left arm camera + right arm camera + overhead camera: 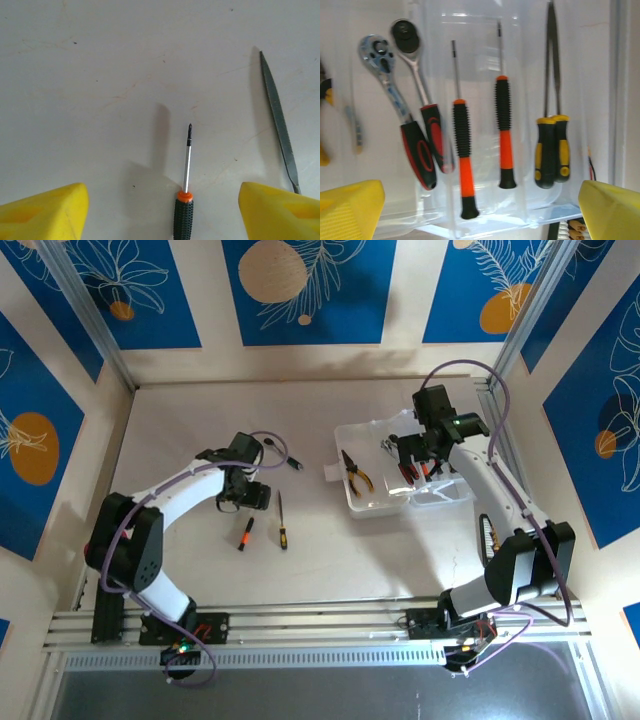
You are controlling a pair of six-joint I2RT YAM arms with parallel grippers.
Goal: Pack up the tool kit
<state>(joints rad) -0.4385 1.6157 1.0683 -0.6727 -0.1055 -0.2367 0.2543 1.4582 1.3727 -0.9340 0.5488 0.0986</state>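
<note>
The clear tool kit case (372, 502) lies open at the right of the table with yellow-handled pliers (357, 473) in its left part. My right gripper (412, 462) hangs open over the case (520, 220), above two red-and-black ratchet wrenches (415, 140), two orange-and-black screwdrivers (464, 150) and two yellow-handled files (552, 145). My left gripper (247, 500) is open, low over the table. A black-handled screwdriver (184, 210) with an orange collar lies between its yellow fingers (55, 212), touching neither. A thin metal file (280, 125) lies to the right.
A dark-handled tool lies on the table behind the left gripper. The loose screwdriver (245, 533) and file (282, 520) rest mid-table. Walls enclose the table on three sides, and the aluminium rail (320, 625) runs along the near edge.
</note>
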